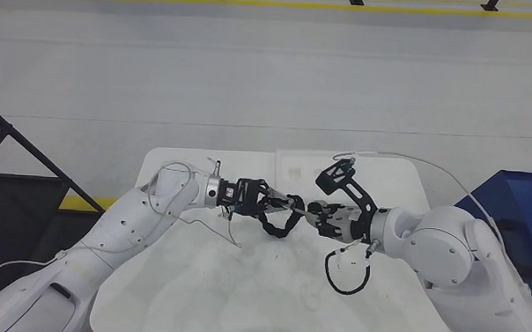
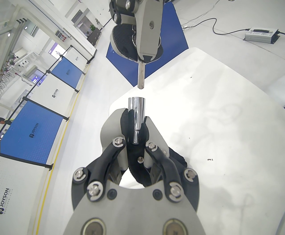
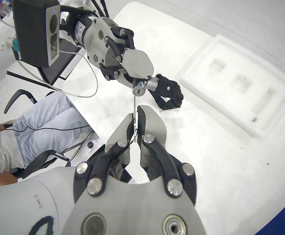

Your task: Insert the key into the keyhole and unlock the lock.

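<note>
My left gripper (image 2: 134, 120) is shut on the lock (image 2: 136, 115), a chrome cylinder with a black cable loop (image 1: 280, 221) hanging below it. In the right wrist view the lock's (image 3: 139, 90) round face with its keyhole points toward the key. My right gripper (image 3: 134, 119) is shut on the key (image 3: 135, 106), a thin silver blade. The key (image 2: 141, 75) lines up with the lock's end, its tip a short gap away from the face. In the top view both grippers meet above the table's middle, the left gripper (image 1: 278, 202) facing the right gripper (image 1: 315, 212).
A white foam tray (image 3: 233, 86) with rectangular recesses lies on the white table (image 1: 244, 289) behind the grippers. A black cable loop (image 1: 346, 274) hangs by the right arm. A blue bin (image 1: 516, 206) stands off the table's right side.
</note>
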Controlling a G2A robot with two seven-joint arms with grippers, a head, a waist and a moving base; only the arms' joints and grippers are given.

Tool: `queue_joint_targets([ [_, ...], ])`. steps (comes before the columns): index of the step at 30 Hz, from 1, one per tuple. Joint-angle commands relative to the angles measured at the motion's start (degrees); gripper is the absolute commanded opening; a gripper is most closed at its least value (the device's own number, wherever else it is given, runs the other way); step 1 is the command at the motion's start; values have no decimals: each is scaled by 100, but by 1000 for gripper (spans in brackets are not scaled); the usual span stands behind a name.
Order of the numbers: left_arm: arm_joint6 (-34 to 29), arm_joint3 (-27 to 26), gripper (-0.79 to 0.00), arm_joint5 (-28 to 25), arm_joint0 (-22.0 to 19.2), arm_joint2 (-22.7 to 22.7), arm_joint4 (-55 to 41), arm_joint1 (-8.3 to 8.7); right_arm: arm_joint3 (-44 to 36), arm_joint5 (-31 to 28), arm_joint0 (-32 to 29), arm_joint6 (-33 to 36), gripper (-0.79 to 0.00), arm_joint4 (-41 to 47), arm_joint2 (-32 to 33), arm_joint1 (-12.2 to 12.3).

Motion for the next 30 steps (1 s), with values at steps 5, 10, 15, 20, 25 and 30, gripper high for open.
queue_joint_targets([
  [5, 104, -5, -785, -20, 0, -29, 108, 13, 49, -10, 53, 1, -785, 2, -77, -7],
  [10, 105, -56, -785, -54, 6, -30, 161, 9, 98, -18, 103, -21, -785, 11, -142, -15],
  [15, 104, -64, -785, -89, 1, -30, 179, -2, 109, -60, 121, -68, -785, -16, -165, -16],
  [20, 122, -48, -785, -102, -5, -26, 196, -14, 111, -39, 120, -54, -785, -43, -169, -12],
  [25, 125, -31, -785, -97, -1, -46, 183, -22, 126, -63, 129, -58, -785, -48, -181, -10],
  [30, 139, -29, -785, -118, 12, -63, 183, -23, 160, -65, 144, -86, -785, -69, -201, -11],
])
